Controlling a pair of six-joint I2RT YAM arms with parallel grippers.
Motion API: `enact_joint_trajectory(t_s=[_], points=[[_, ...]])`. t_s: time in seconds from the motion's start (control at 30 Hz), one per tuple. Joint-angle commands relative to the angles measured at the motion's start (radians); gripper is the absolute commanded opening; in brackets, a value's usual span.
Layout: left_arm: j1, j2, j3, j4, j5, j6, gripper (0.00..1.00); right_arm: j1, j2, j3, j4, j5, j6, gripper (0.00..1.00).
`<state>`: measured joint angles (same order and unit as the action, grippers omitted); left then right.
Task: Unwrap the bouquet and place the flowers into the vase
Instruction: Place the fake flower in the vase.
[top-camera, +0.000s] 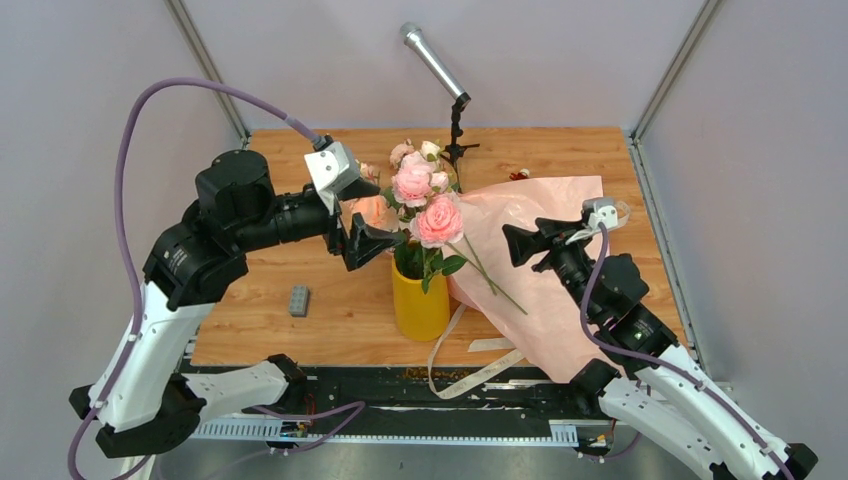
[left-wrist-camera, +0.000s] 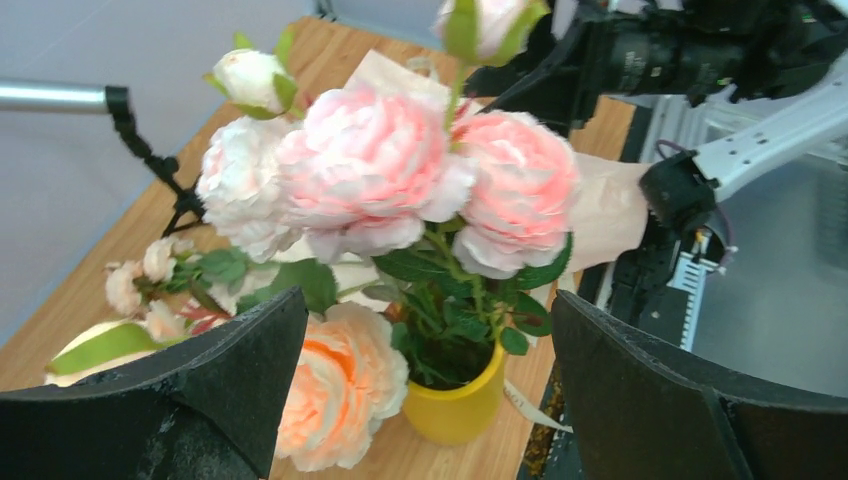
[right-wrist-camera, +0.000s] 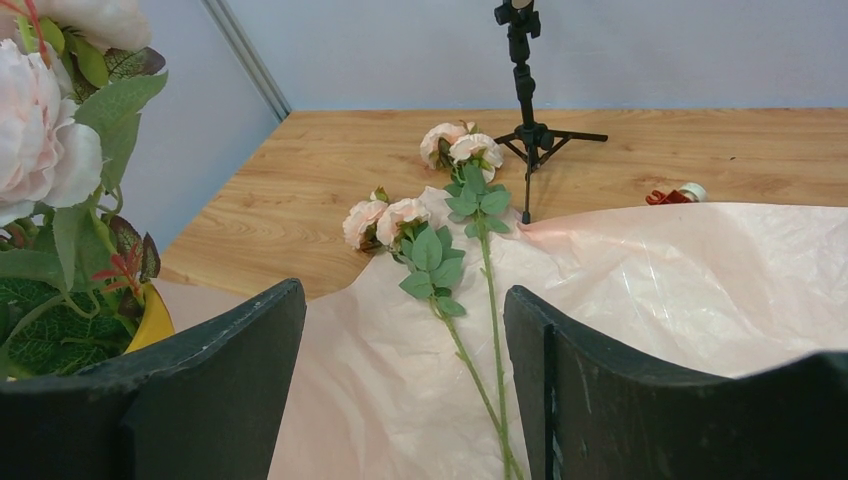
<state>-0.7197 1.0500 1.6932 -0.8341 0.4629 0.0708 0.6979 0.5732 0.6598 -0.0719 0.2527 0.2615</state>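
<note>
Roses (top-camera: 425, 195), pink and peach with green leaves, stand in the tall yellow vase (top-camera: 420, 305) seen from overhead. The left gripper (top-camera: 375, 212) is just left of the blooms and the right gripper (top-camera: 508, 246) is over the crumpled pale pink wrapping paper (top-camera: 560, 290). Left wrist: fingers spread wide, blooms beyond them, nothing pinched. Right wrist: fingers apart and empty above two thin-stemmed rose sprigs (right-wrist-camera: 470, 250) lying on the paper.

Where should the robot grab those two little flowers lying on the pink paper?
By the bare green stems, below the leaves, coming straight down from above and closing across them. They lie flat on the paper, and the blooms look easy to crush.
</note>
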Motion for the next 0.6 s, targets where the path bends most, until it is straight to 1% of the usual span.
enact_joint_trajectory(t_s=[0.0,0.03,0.13,0.2,0.23,0.3,0.37,0.5,0.53,0.57], points=[[0.002,0.034,0.070,-0.033,-0.185,0.014,0.99,0.000,-0.024,0.026,-0.012,0.004,0.003,0.74],[0.013,0.046,0.105,-0.027,-0.199,0.004,1.00,0.000,-0.025,0.025,-0.013,0.006,0.001,0.74],[0.052,0.128,0.205,-0.030,-0.174,-0.012,1.00,0.000,-0.016,0.029,-0.022,0.009,-0.001,0.75],[0.097,0.168,0.266,-0.012,-0.184,-0.035,1.00,0.000,-0.008,0.037,-0.034,0.000,0.002,0.75],[0.144,0.177,0.281,0.001,-0.179,-0.050,1.00,0.000,-0.006,0.039,-0.039,-0.003,0.005,0.75],[0.211,0.196,0.282,0.062,-0.159,-0.110,1.00,0.000,-0.006,0.043,-0.051,-0.004,0.008,0.75],[0.255,0.202,0.272,0.124,-0.162,-0.153,1.00,0.001,0.001,0.055,-0.071,0.011,0.004,0.75],[0.316,0.208,0.240,0.212,-0.225,-0.215,1.00,-0.003,0.051,0.087,-0.108,0.006,-0.030,0.83],[0.341,0.210,0.229,0.227,-0.256,-0.236,1.00,-0.011,0.080,0.098,-0.122,-0.007,-0.029,0.84],[0.355,0.213,0.223,0.232,-0.274,-0.248,1.00,-0.035,0.111,0.110,-0.139,-0.055,-0.020,0.83]])
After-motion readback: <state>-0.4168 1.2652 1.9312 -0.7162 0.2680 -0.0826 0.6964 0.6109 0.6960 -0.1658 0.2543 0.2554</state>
